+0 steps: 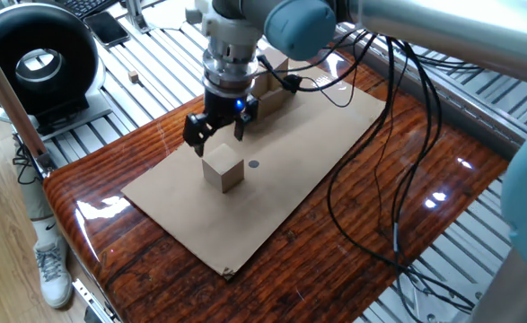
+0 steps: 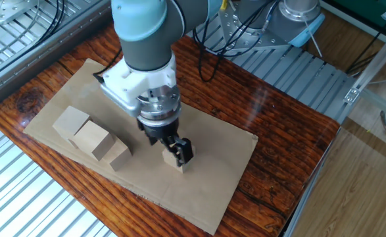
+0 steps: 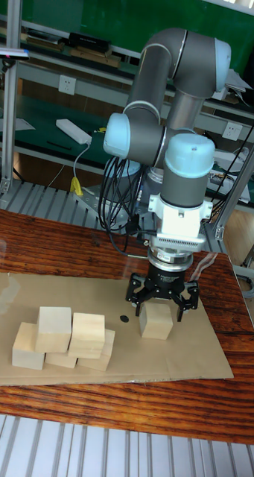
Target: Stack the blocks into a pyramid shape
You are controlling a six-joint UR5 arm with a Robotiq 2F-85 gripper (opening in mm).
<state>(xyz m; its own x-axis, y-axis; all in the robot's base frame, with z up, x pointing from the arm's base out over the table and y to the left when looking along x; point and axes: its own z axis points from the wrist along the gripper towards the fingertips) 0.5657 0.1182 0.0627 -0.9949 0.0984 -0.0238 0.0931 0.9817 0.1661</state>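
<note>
**Tool spread above the lone block**

The tool [image 3: 162, 295] hangs with its fingers spread wide just over a single block [image 3: 156, 321], one finger to each side, gripping nothing. That block [image 1: 223, 170] sits apart on the cardboard sheet [image 1: 281, 170], beside a small dark spot [image 1: 254, 164]. The other blocks [image 3: 63, 339] stand together in a two-level stack [image 2: 91, 138] farther along the sheet. The sheet lies on the glossy wooden surface [image 2: 271, 125].
</note>
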